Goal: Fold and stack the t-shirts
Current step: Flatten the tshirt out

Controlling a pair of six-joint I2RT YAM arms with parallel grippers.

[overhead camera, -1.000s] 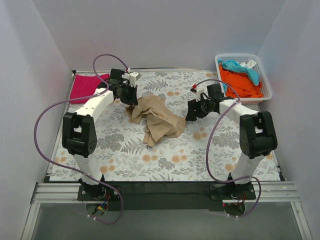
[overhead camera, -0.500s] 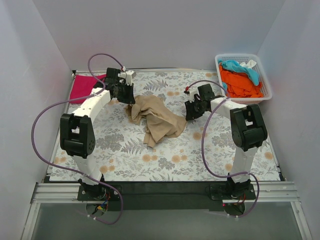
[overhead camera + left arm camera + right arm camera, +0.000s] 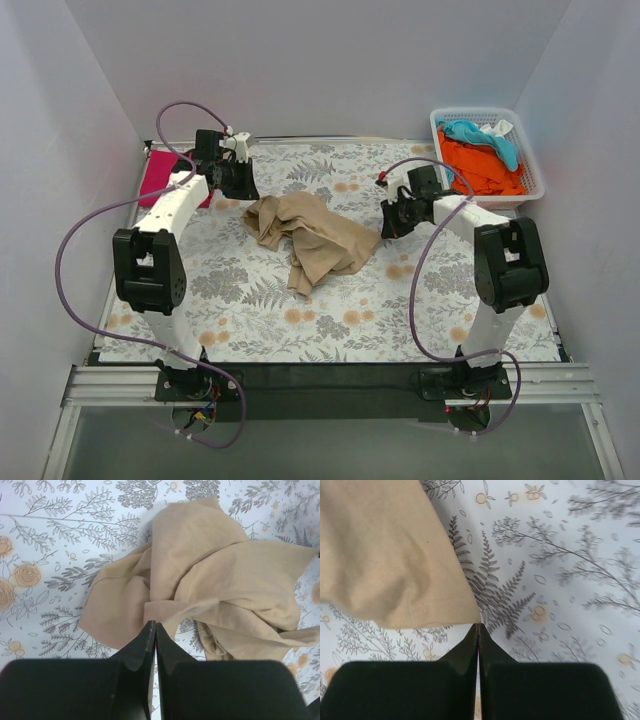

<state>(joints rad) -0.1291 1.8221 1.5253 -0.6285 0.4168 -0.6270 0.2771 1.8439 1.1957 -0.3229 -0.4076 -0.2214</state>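
Tan t-shirt at mid-table, now pinched at hem corner by right gripper just snapped together, tugged leftward by left gripper, fingers pressed together: seems ready for spreading flat.

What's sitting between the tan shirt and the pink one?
The left gripper, over patterned tablecloth; the top view shows it.

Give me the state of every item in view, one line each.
tan t-shirt, crumpled and unfolded, in the middle
pink t-shirt, lying flat at the far left corner
orange t-shirt, bunched in the basket
light blue t-shirt, bunched on top of the orange t-shirt
basket, upright, holding shirts
left gripper, shut on a fold of the tan t-shirt
right gripper, shut on the tan t-shirt's hem corner
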